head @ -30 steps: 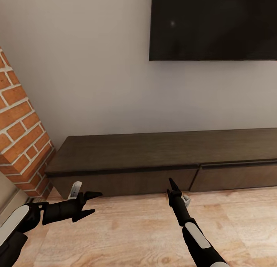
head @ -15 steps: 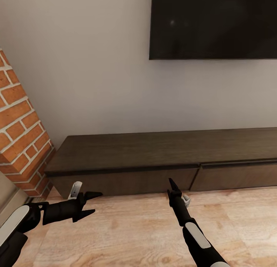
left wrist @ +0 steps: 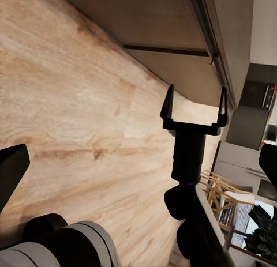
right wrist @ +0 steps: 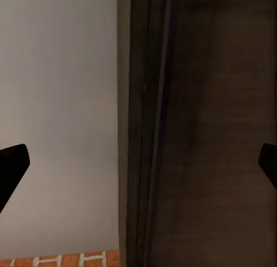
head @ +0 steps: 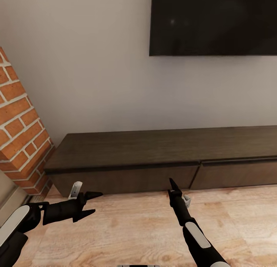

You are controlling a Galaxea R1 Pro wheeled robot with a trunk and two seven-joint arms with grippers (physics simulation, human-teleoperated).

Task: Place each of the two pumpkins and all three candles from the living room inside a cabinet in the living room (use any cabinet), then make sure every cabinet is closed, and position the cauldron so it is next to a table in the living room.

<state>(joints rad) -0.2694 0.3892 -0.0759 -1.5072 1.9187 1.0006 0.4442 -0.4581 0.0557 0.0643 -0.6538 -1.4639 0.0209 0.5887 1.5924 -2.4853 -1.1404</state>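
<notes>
Our cabinet (head: 161,159) stands on the wooden floor (head: 127,228) against the grey wall (head: 96,67), its long axis running along that wall, its flat drawer fronts shut and facing us. Its left end sits near the brick fireplace (head: 19,132); a dark television (head: 213,23) hangs above. Our left gripper (head: 92,203) reaches forward low over the floor, pointing right, jaws spread and empty. Our right gripper (head: 172,184) points at the cabinet front, jaws likewise released.
</notes>
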